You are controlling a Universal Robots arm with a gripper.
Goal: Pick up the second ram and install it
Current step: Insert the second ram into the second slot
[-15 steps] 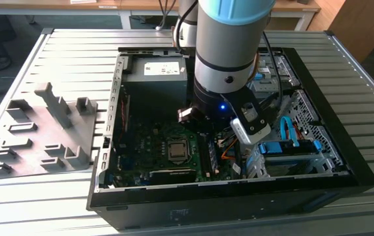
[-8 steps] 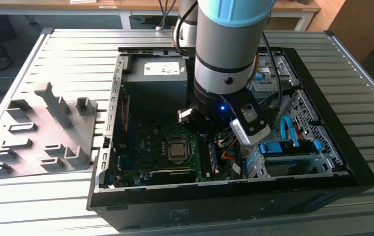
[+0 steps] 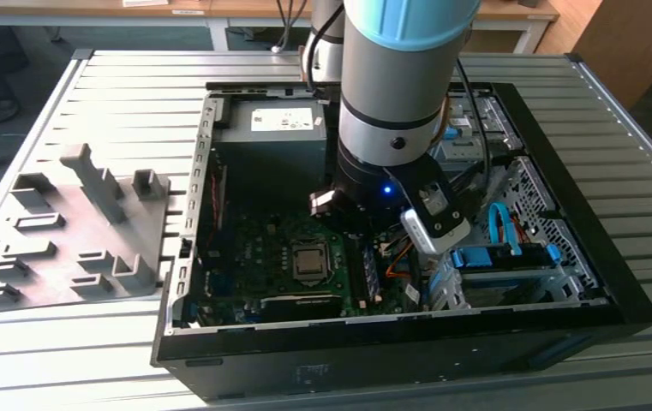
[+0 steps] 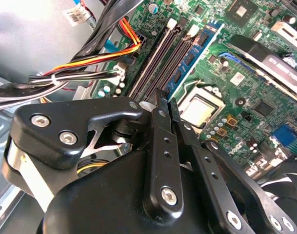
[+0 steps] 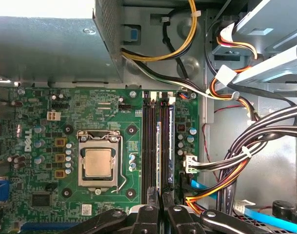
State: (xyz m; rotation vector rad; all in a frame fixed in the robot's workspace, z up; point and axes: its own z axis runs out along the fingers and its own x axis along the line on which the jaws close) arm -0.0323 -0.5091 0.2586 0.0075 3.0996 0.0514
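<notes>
Your tool [image 4: 165, 105] sits just above the slots, fingers [image 4: 160, 146] pressed together, nothing visibly clamped. The second ram [image 4: 194, 48] stands in the outermost slot beside the empty black slots [image 5: 150, 141]. Risk, my read: uneven seating if pushed off-centre; cable bundle [image 5: 246, 146] nearby could snag the wrist.

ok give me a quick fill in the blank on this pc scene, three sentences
1. The arm reaches down into an open computer ___ lying on the slatted table.
2. The grey fixture lies on the table at the exterior view's ___ of it.
3. In the first wrist view the gripper is at the long black slots on the ___ motherboard.
Missing words: case, left, green.
</notes>
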